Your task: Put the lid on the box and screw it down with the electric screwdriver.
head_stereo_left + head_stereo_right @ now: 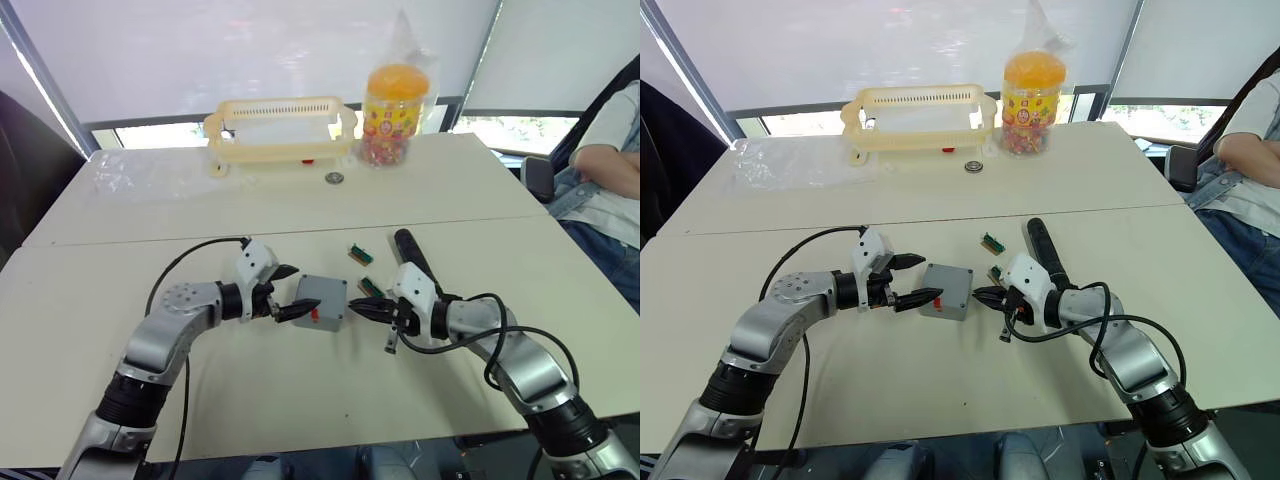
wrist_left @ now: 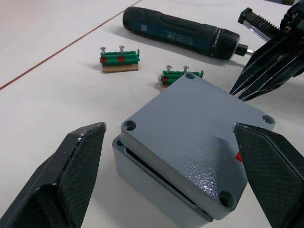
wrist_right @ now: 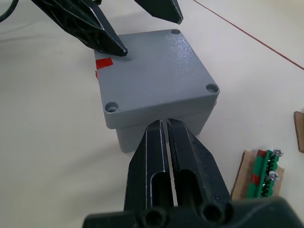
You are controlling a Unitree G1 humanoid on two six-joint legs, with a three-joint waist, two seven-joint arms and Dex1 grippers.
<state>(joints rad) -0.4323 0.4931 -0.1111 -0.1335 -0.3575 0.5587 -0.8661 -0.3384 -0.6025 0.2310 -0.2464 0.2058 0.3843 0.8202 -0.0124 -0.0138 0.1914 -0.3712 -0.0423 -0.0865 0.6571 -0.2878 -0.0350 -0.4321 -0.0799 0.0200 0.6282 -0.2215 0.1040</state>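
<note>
Left gripper (image 1: 283, 293) sits at about 9 o'clock of the box (image 1: 318, 312), its two black fingers spread wide, with one tip resting on the lid's (image 2: 197, 142) top face near a strip of red tape (image 3: 104, 62) (the other finger is clear of the box). Right gripper (image 1: 362, 310) is at 3 o'clock of the box, fingers pressed together with nothing between them, tips touching or just short of the lid's edge. The lid lies on top of the box, slightly askew, so a thin dark gap shows along one side; its corner holes look unfilled. The screwdriver (image 2: 183, 33) lies flat on the table (image 1: 300, 400) at roughly 2 o'clock of the box, beyond the right gripper and untouched. Two small green screw holders (image 2: 120, 59) lie between the box and the screwdriver, one just beside the box's far corner.
</note>
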